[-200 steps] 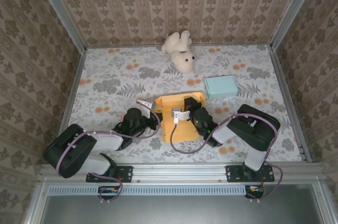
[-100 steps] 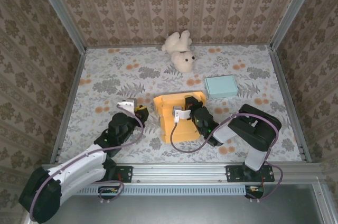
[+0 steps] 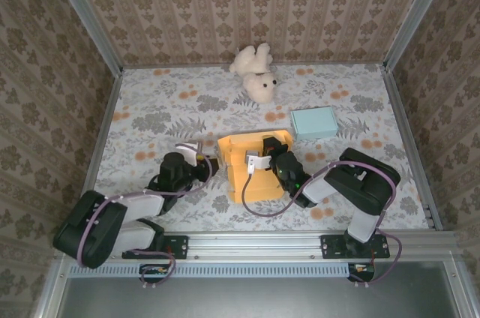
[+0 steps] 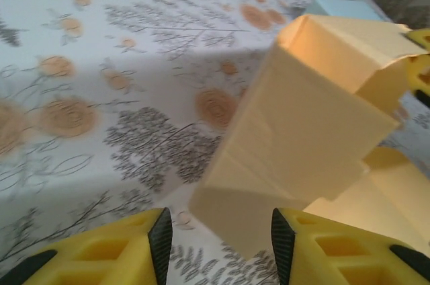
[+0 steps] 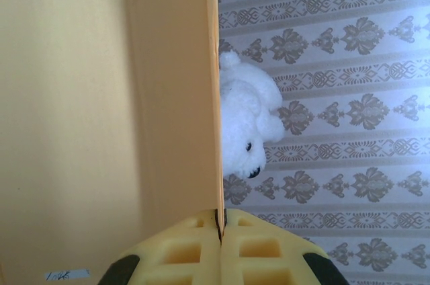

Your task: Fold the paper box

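Observation:
The yellow paper box (image 3: 253, 172) lies partly folded in the middle of the floral table, its walls half raised. My left gripper (image 3: 208, 166) is at the box's left side. In the left wrist view the box (image 4: 309, 117) rises just ahead, and the left gripper (image 4: 222, 248) stands open with a corner of a box flap reaching between its fingertips, not pinched. My right gripper (image 3: 264, 151) is over the box's back part. In the right wrist view the right gripper (image 5: 220, 219) is shut on the thin edge of an upright box wall (image 5: 175, 97).
A white teddy bear (image 3: 255, 74) lies at the back of the table, seen also past the box wall (image 5: 247, 124). A light blue box (image 3: 313, 121) sits right of the yellow one. Patterned walls enclose the table on three sides.
My left gripper pulled back to the left from the box, then came back toward its left side, with its jaws opening wider. The right gripper has kept its hold on the box wall.

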